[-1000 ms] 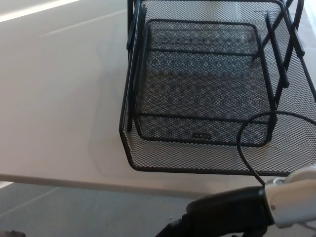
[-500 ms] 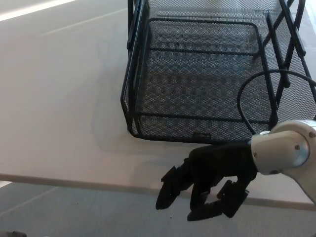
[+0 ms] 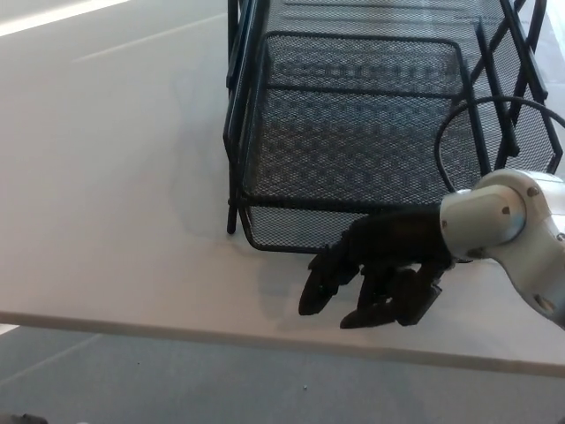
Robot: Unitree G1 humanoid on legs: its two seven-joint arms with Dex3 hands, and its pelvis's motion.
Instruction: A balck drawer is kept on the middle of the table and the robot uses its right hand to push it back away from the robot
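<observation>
A black wire-mesh drawer (image 3: 353,141) sits in its black mesh frame on the white table (image 3: 115,203), filling the upper middle and right of the head view. My right hand (image 3: 380,274) comes in from the right on a white and grey wrist (image 3: 503,221). It rests against the drawer's front edge, low and slightly right of centre. Its fingers (image 3: 322,278) are spread and hang down toward the table, holding nothing. A black cable (image 3: 450,132) loops from the wrist over the drawer. My left hand does not show.
The table's front edge (image 3: 177,329) runs across the bottom of the picture, with grey floor (image 3: 132,380) below it. Upright black frame bars (image 3: 237,106) stand on the drawer's left and right sides.
My right hand has moved in from beyond the table edge to the drawer's front. The drawer's front edge has slid back, away from me, into its frame.
</observation>
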